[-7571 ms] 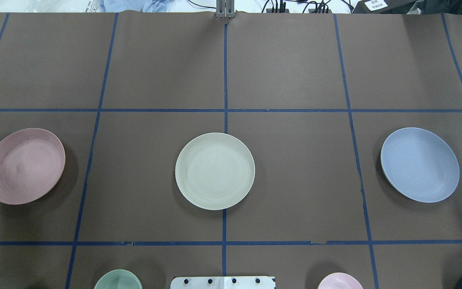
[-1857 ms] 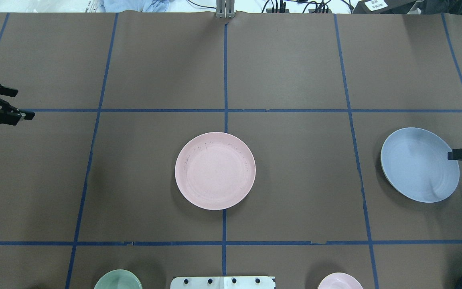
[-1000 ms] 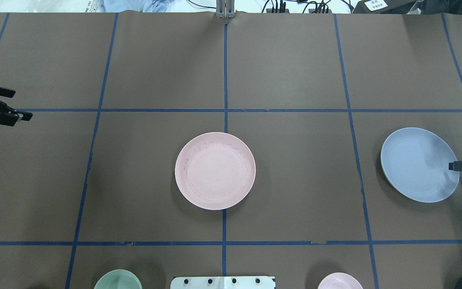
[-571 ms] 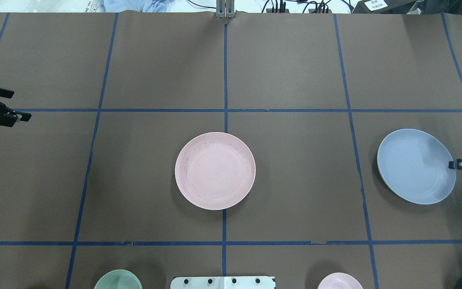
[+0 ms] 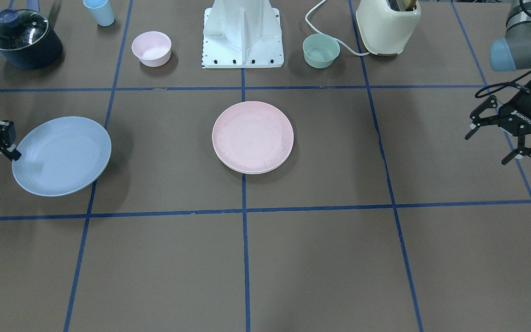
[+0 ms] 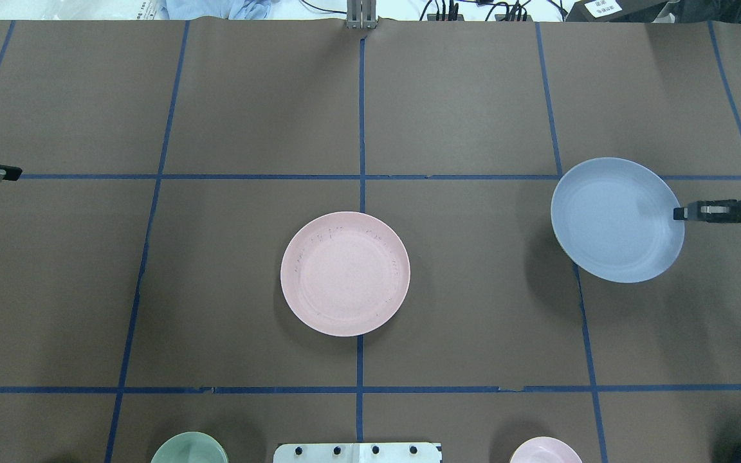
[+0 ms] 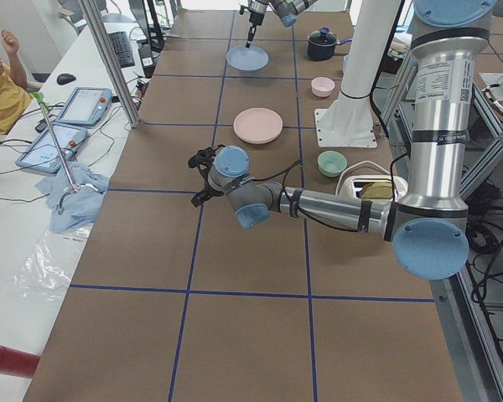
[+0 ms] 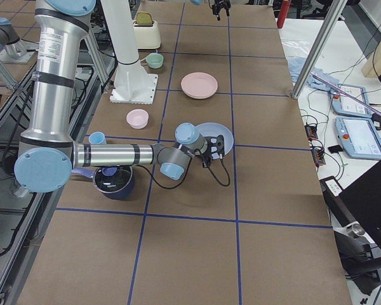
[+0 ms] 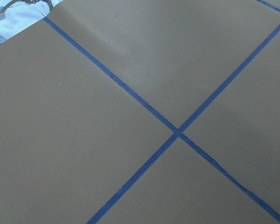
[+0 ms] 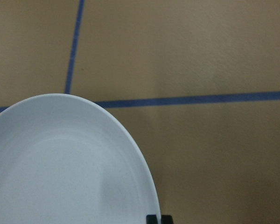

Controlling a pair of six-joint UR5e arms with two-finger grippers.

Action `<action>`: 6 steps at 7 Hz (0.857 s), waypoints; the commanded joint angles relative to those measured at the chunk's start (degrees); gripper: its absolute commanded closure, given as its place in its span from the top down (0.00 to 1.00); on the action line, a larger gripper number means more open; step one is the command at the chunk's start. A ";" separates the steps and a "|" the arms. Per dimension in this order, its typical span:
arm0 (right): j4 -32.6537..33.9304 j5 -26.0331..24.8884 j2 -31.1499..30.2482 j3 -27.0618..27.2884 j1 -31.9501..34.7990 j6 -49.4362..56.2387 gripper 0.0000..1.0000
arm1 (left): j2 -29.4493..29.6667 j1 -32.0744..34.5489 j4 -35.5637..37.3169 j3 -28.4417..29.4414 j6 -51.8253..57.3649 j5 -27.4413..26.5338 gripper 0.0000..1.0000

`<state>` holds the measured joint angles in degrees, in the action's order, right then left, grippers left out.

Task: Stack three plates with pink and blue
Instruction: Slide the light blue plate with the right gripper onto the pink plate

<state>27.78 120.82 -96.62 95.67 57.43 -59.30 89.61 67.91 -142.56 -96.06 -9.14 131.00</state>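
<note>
Plate point(image 6: 615, 218) (blue) aloft, rim clamped between right jaws

- Brown paper-covered bench point(image 5: 321, 258), marked into squares with blue tape point(image 5: 245, 258).
- Centre: a pink plate point(image 5: 252, 136) on a cream plate point(image 5: 247, 172), which rests on the bench.
- Robot's edge: white base mount point(image 5: 243, 34), pink bowl point(image 5: 151, 48), green bowl point(image 5: 321, 50), cream toaster point(image 5: 387, 25), lidded dark pot point(image 5: 23, 39), blue cup point(image 5: 99, 11).

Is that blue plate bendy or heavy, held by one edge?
Probably stiff: the blue plate shows no sag though the right gripper pinches only its rim. Likely light, since that pinch holds it above the table. Smooth-looking, so it might slip.
</note>
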 commanded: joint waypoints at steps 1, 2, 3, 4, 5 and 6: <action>0.43 0.73 12.10 0.13 -2.03 -6.04 0.00 | -0.48 0.90 0.00 0.08 1.05 0.04 1.00; 0.60 -0.14 16.25 0.56 -6.85 -14.18 0.00 | -0.57 0.90 0.00 0.17 1.05 0.04 1.00; 1.21 -2.24 18.29 0.66 -11.59 -15.48 0.00 | -0.57 0.90 0.00 0.26 1.05 -0.05 1.00; 5.74 -4.87 21.71 0.74 -15.56 -19.50 0.00 | -0.57 0.90 -0.09 0.26 1.05 -0.05 1.00; 12.05 -9.16 25.92 0.92 -19.42 -23.11 0.00 | -0.57 0.90 -0.09 0.17 0.97 -0.05 1.00; 17.77 -15.99 27.35 2.75 -23.99 -23.23 0.00 | -0.57 0.82 -0.09 0.34 1.05 -0.05 1.00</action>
<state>38.85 111.59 -72.17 96.99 38.68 -80.71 89.04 68.80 -142.64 -95.81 -8.12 130.96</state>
